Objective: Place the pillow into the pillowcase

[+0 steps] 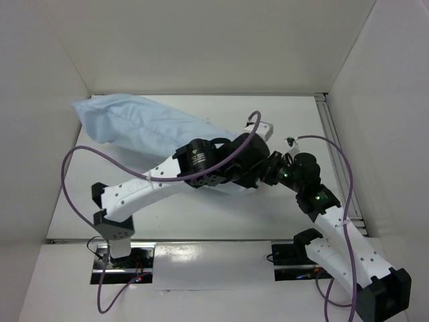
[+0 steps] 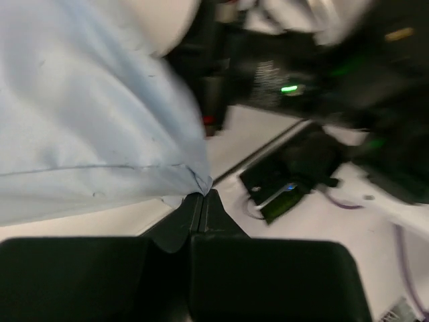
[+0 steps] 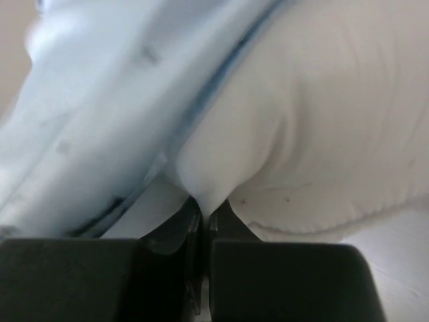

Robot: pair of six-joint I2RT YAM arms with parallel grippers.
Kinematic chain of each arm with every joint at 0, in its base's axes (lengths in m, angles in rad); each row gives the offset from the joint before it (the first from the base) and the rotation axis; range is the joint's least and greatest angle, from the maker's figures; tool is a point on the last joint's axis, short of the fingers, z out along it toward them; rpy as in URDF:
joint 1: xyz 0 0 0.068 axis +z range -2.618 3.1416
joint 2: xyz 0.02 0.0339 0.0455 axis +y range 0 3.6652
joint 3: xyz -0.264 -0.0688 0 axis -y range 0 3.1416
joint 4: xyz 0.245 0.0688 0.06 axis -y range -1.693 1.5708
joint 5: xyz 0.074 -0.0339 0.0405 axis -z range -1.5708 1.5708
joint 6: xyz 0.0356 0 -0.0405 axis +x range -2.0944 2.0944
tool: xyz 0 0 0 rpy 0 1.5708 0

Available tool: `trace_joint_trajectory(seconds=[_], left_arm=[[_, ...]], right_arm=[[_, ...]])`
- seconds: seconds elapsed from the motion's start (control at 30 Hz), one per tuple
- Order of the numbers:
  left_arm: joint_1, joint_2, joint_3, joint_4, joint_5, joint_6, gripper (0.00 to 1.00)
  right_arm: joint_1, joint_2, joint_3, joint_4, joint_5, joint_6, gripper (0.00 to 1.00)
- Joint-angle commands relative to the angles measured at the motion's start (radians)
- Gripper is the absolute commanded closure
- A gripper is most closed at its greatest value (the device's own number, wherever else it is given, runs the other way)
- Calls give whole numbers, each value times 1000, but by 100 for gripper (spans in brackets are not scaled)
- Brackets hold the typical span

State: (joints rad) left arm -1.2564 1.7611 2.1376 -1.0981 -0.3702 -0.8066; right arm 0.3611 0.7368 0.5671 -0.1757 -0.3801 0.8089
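Pillowcase (image 2: 100, 134) corner in left gripper (image 2: 203, 201), pillow (image 3: 322, 134) fold in right gripper (image 3: 204, 208).

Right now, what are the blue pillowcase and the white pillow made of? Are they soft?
The pillowcase looks like thin woven cloth, maybe cotton. It is matte light blue and wrinkled, with a seam line. The pillow looks like smooth white fabric over soft stuffing, because it bulges and puckers where the right gripper pinches it. Both look soft, but the exact fibre cannot be told.

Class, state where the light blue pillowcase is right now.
In the top view, the pillowcase lies at far left, running diagonally toward centre, where the left gripper pinches its edge.
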Motion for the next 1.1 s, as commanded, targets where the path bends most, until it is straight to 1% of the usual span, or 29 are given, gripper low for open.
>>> trace_joint_trajectory(seconds=[0.0,0.07,0.13,0.17,0.2,0.27,0.3,0.37,0.4,0.43,0.47,0.5,0.57,0.6,0.67,0.73,0.77,0.8,0.83,0.87,0.9,0.93,0.97,1.0,1.03,1.07], left_arm=[[-21,137,356,208,265,125,100],[-21,169,430,239,368,135,100],[-6,123,369,358,457,126,100],[5,98,302,397,520,116,100],[18,74,282,447,543,116,100],[29,26,281,448,553,116,100],[29,12,272,437,535,116,100],[40,-32,260,423,481,116,100],[54,-44,245,414,469,125,100],[64,-55,245,414,459,126,100],[80,-55,231,414,450,126,100],[131,-55,231,414,461,126,100],[196,-37,231,414,470,106,100],[263,-20,231,414,490,106,100],[323,55,231,414,511,106,100],[386,119,258,414,527,106,100],[397,183,277,414,527,115,100],[406,216,291,414,527,115,100],[417,245,327,382,565,144,78],[426,292,349,360,588,156,60],[416,293,366,340,603,173,45],[404,293,366,327,594,191,24],[387,261,349,304,570,233,18],[349,233,328,294,501,254,14],[327,203,267,285,457,291,9],[307,169,230,274,411,302,9]], right_arm=[[12,64,-4,318,7,176,100],[12,143,16,352,33,151,100],[12,203,53,341,53,96,100],[12,252,80,323,66,52,100],[12,266,91,303,66,33,100],[12,257,100,227,56,10,100],[12,199,85,208,56,10,100],[21,112,74,116,56,10,100],[35,11,74,73,70,27,100],[35,-41,62,-8,81,47,100],[35,-91,62,-48,99,65,100],[44,-187,51,-92,116,87,100],[44,-264,39,-193,145,145,100],[44,-316,39,-218,145,162,100],[44,-344,39,-278,156,206,100],[44,-344,39,-300,197,207,100],[44,-327,39,-324,226,216,100],[44,-309,39,-324,289,216,100],[44,-257,63,-324,323,202,100],[44,-225,73,-309,390,190,100],[44,-188,73,-292,423,178,100],[44,-104,101,-275,453,156,100],[35,-59,115,-240,493,135,100],[20,-12,129,-226,494,115,97],[6,77,172,-226,507,95,93],[-32,113,191,-226,489,72,85]])
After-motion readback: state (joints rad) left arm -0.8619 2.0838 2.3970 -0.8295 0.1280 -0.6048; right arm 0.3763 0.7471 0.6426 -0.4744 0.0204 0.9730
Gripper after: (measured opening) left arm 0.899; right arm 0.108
